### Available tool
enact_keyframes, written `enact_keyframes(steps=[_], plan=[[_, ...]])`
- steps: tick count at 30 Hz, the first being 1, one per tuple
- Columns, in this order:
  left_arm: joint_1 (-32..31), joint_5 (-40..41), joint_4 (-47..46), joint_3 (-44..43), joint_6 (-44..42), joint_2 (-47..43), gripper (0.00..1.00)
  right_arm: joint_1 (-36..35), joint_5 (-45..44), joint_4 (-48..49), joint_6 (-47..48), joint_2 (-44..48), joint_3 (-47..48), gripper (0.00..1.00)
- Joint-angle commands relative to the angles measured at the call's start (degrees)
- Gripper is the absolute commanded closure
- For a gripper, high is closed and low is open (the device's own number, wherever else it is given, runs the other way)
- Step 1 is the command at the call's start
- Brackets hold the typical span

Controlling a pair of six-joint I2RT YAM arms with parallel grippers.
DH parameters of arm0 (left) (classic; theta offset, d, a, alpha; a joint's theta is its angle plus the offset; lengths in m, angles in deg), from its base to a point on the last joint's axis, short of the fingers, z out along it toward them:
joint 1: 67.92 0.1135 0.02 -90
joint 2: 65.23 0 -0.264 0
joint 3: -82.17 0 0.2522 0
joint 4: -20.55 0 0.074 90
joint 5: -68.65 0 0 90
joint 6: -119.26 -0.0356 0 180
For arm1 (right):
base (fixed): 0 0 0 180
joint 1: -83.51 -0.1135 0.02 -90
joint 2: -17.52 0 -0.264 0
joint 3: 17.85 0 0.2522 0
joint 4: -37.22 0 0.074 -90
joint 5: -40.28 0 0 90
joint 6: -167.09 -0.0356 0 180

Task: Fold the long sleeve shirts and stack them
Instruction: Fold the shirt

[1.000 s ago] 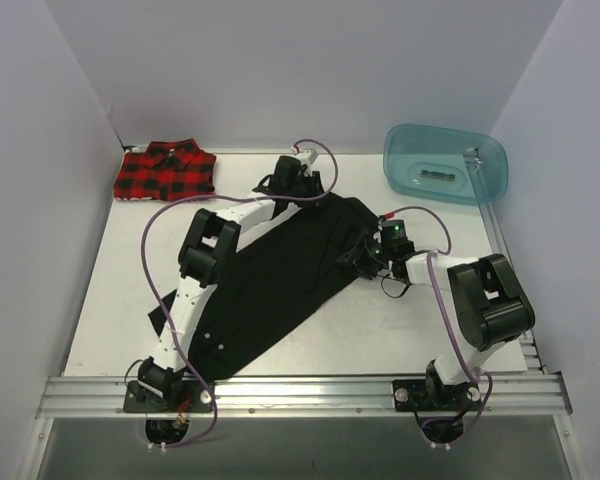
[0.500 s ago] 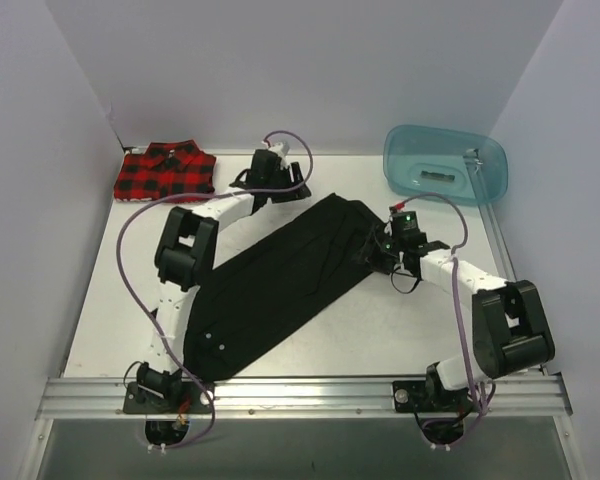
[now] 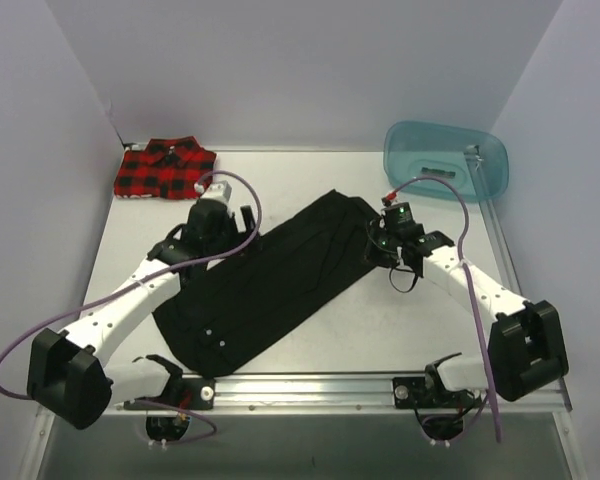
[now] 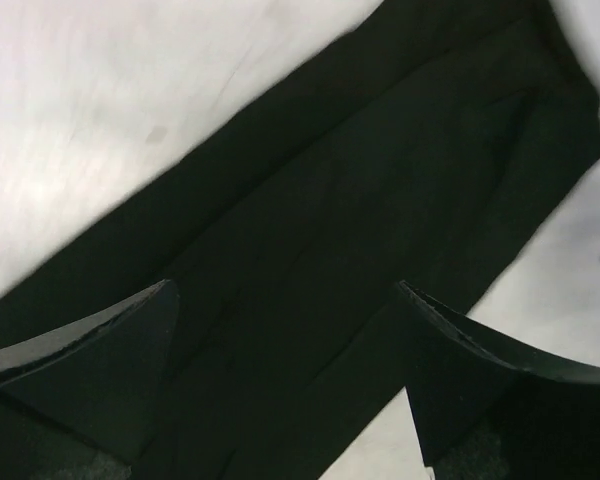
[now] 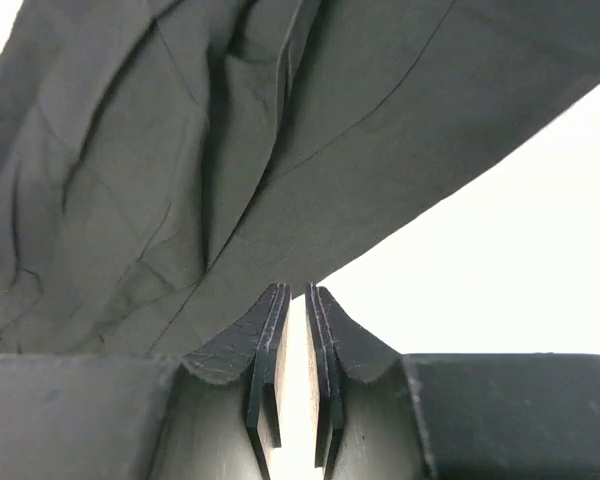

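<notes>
The black long sleeve shirt (image 3: 270, 290) lies as a long diagonal band across the table's middle, its white buttons near the front end. The red-and-black plaid shirt (image 3: 160, 170) sits folded at the back left corner. My left gripper (image 3: 218, 232) hovers over the black shirt's left edge. In the left wrist view it (image 4: 285, 290) stands wide open above the black cloth (image 4: 380, 150), holding nothing. My right gripper (image 3: 382, 243) is at the shirt's far right end. In the right wrist view it (image 5: 297, 290) is nearly shut and empty, just short of the cloth's edge (image 5: 180, 150).
A translucent teal tub (image 3: 445, 160) stands at the back right corner. White walls close in the table (image 3: 400, 320) on three sides. A metal rail (image 3: 300, 385) runs along the front edge between the arm bases.
My left arm has pulled back from the shirt's far end to its left edge, its jaws opening wide. My right gripper's jaws have closed to a narrow slit. The black shirt still lies about as wide.
</notes>
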Motion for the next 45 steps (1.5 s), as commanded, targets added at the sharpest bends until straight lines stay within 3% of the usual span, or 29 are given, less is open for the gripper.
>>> enact_keyframes(steps=[1, 8, 13, 18, 22, 24, 29, 32, 37, 39, 45], plan=[[0.2, 5.2, 11.6, 11.8, 3.3, -5.1, 0.04, -1.6, -3.5, -0.2, -1.5, -3.4, -0.7, 0.86], [0.5, 5.2, 10.9, 21.9, 8.6, -8.5, 0.12, -2.8, -1.2, 6.6, -2.6, -14.1, 3.3, 0.85], [1.0, 5.2, 9.5, 23.4, 11.9, -5.5, 0.16, -2.8, -0.9, 6.1, -1.3, -23.8, 9.9, 0.84], [1.6, -0.9, 5.7, 23.4, 14.2, 1.6, 0.16, -1.3, -1.2, 5.8, -1.1, -32.5, 17.2, 0.82], [1.6, -8.7, -0.8, 23.1, 18.4, 7.2, 0.17, 1.0, -0.6, 3.6, 1.3, -41.8, 26.9, 0.80], [1.2, -12.6, -5.3, 22.8, 22.0, 10.5, 0.17, 1.3, -2.9, -0.9, 5.3, -45.0, 36.4, 0.78], [-6.2, -19.0, -18.0, 18.9, 29.7, 16.0, 0.15, 2.5, -4.6, -6.9, 11.1, -53.1, 56.3, 0.73], [-10.6, -21.5, -22.3, 14.2, 31.0, 18.1, 0.12, 3.0, -4.9, -9.3, 13.8, -51.7, 59.6, 0.66], [-12.0, -16.3, -15.4, 11.1, 25.5, 11.3, 0.07, 2.1, -7.0, -9.6, 17.4, -35.7, 47.5, 0.53], [-11.9, -9.5, -7.8, 9.7, 21.0, 6.7, 0.05, 0.3, -7.5, -9.7, 17.5, -30.1, 41.8, 0.50], [-11.9, 2.2, 4.7, 11.1, 13.8, -1.1, 0.13, -5.9, -6.5, -9.2, 10.7, -11.7, 19.6, 0.51]])
